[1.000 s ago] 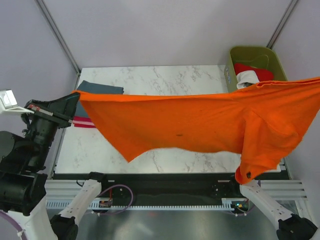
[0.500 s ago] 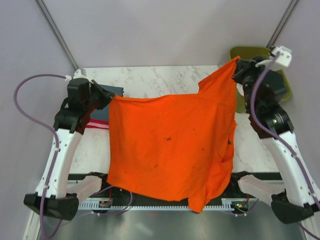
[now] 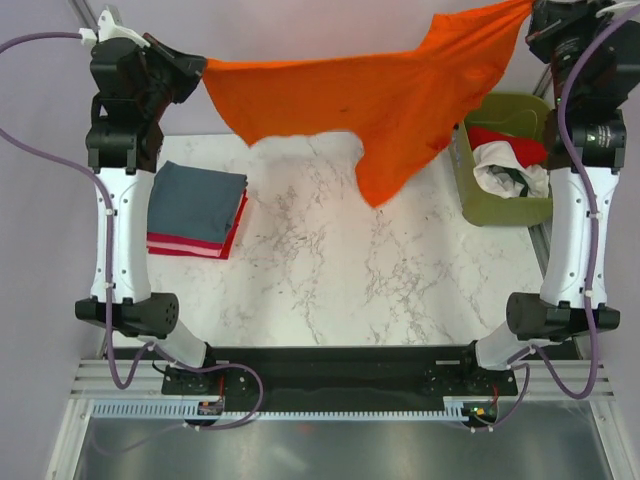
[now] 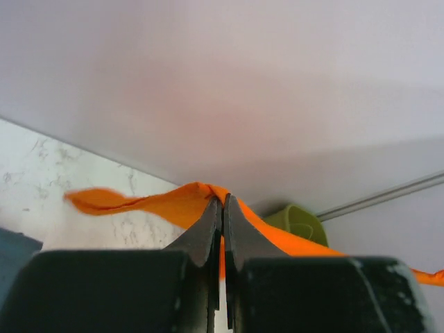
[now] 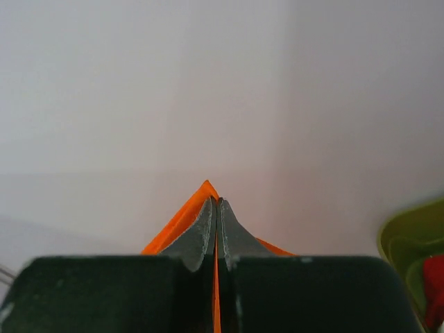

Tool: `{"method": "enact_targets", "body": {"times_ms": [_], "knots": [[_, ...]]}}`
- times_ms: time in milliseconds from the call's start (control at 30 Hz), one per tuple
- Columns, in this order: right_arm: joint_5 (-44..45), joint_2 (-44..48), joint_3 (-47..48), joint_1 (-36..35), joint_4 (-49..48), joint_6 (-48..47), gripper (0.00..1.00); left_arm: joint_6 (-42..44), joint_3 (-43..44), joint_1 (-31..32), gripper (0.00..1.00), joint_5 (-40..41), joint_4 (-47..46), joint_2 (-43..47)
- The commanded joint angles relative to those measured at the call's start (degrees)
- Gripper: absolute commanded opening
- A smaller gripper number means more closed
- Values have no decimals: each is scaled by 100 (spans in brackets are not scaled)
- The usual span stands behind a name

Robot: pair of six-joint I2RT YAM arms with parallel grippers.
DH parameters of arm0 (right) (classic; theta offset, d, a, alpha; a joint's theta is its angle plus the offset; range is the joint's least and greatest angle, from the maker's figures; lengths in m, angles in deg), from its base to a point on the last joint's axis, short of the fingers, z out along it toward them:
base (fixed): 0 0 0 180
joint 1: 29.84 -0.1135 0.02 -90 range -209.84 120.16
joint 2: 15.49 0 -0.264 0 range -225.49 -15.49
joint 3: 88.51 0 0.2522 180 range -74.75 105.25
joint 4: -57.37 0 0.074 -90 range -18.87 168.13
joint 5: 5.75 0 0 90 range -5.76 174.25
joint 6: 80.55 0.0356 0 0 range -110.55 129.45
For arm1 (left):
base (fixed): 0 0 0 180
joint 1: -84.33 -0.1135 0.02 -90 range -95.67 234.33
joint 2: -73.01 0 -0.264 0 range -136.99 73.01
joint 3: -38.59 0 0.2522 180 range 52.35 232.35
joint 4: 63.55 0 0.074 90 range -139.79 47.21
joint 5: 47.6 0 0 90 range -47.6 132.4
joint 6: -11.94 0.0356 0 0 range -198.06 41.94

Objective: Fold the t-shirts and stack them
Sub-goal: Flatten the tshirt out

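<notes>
The bright orange t-shirt [image 3: 380,95] hangs stretched in the air over the far edge of the table, held at two corners. My left gripper [image 3: 200,72] is shut on its left corner [image 4: 198,198]. My right gripper [image 3: 530,12] is shut on its right corner [image 5: 207,191], high at the far right. A tail of the shirt hangs down to about mid-table. A folded stack, the grey-blue t-shirt [image 3: 198,195] on top of red ones [image 3: 190,245], lies at the left of the table. A red t-shirt [image 3: 510,140] and a white one [image 3: 500,170] lie in the bin.
The olive-green plastic bin [image 3: 480,205] stands at the far right of the marble table [image 3: 330,290]; it also shows in the left wrist view [image 4: 295,222] and the right wrist view [image 5: 409,243]. Walls close in behind and at both sides.
Both arms have swung up and away to the far side, carrying the orange shirt from over the near table edge to high over the back. The folded stack is uncovered.
</notes>
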Motion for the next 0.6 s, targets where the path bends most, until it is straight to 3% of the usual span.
{"method": "enact_targets", "body": {"times_ms": [0, 67, 233, 467, 567], "knots": [[-1342, 143, 163, 446, -548, 753, 0, 233, 289, -21, 2, -173, -78, -8], [-1755, 371, -277, 596, -845, 938, 0, 277, -245, -21, 2, -200, -262, 122], [-2738, 1135, -2868, 1150, -2109, 1447, 0, 225, -2529, -12, 2, -357, -1149, 641], [-2915, 2138, -6540, 1212, -2973, 1369, 0, -320, -6114, 163, 2, -903, -3266, 1055], [-3091, 2393, -7334, 1195, -3089, 1151, 0, -110, -6521, 550, 2, -491, -3269, 845]]}}
